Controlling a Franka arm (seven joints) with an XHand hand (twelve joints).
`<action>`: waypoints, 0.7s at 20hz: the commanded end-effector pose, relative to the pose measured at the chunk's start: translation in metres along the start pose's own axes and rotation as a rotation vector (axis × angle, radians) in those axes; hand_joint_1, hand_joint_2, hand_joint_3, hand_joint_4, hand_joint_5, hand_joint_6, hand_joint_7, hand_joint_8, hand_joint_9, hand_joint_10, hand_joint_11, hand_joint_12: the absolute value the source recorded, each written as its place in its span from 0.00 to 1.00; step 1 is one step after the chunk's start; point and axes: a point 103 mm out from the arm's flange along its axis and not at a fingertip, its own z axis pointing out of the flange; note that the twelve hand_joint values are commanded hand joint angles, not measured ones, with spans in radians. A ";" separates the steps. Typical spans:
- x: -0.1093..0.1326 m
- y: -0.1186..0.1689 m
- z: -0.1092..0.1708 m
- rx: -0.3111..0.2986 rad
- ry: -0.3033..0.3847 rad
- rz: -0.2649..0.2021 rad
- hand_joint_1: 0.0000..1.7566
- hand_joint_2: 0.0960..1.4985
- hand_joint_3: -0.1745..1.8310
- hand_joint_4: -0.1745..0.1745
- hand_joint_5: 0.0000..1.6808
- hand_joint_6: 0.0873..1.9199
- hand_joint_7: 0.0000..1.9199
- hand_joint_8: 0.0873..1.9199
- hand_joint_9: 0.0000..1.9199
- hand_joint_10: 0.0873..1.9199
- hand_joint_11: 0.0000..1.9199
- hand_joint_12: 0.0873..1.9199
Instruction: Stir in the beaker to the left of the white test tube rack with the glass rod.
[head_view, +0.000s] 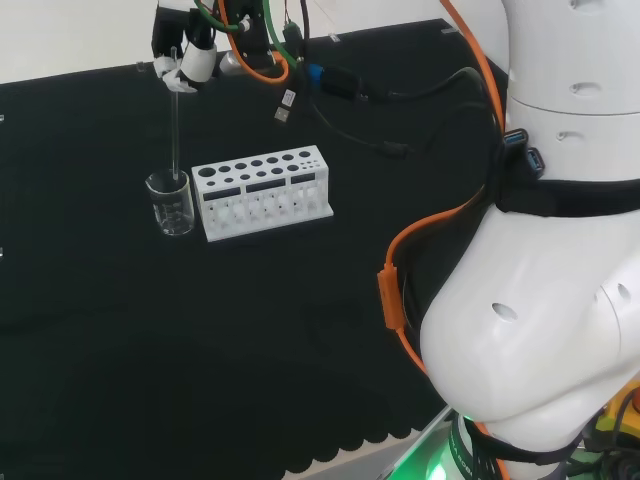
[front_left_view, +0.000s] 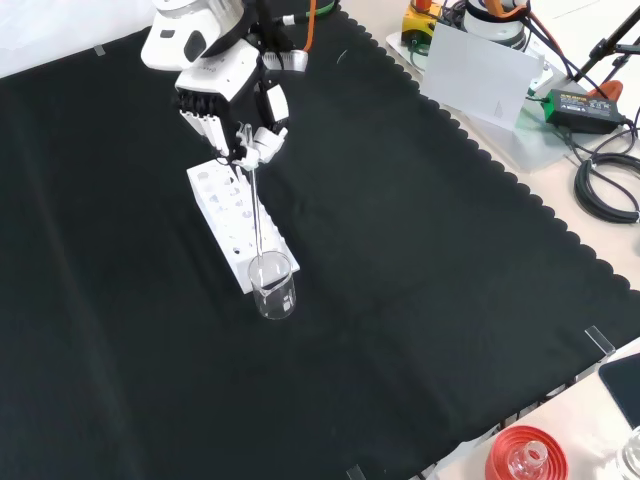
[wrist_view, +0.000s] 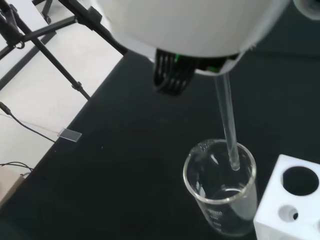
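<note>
Black cloth (front_left_view: 420, 300) covered the bench, its scalloped edge running along the right and lower sides in the front view, with clear tape tabs at the hem. Beyond that edge lay pale tabletop carrying a coil of black cables (front_left_view: 610, 185), a grey card propped upright (front_left_view: 478, 80) and, at the lower corner, a red ribbed stand (front_left_view: 525, 455) with clear glassware on it. In the wrist view, black tripod legs (wrist_view: 50, 55) stood on a light floor past the cloth.

The hand (front_left_view: 235, 110) hung above the white test tube rack (front_left_view: 238, 225), its fingers curled and pinching the top of the glass rod (front_left_view: 258, 215). In the head view the hand (head_view: 185, 65) sat high near the far edge of the cloth, and the rod (head_view: 176, 115) dropped almost straight down from it.

The rod's lower end was inside the beaker (head_view: 171, 203), which stood upright on the cloth just beside the left end of the rack (head_view: 262, 190) in the head view. In the front view the beaker (front_left_view: 274, 285) stood at the rack's near end. The wrist view showed the rod (wrist_view: 227, 125) slanting past the rim into the beaker (wrist_view: 222, 187), its tip near the wall; whether it touched the glass could not be told. What the beaker held could not be made out.
</note>
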 end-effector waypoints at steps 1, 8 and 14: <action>-0.006 0.002 0.012 0.017 0.005 -0.001 0.76 0.23 0.61 0.00 0.75 0.36 0.75 0.37 1.00 0.00 0.88 0.23; -0.014 0.007 0.035 0.032 0.025 0.002 0.76 0.23 0.61 0.00 0.75 0.36 0.75 0.37 1.00 0.00 0.88 0.23; -0.010 0.013 0.051 0.042 0.026 -0.008 0.76 0.23 0.61 0.00 0.75 0.36 0.75 0.37 1.00 0.00 0.88 0.23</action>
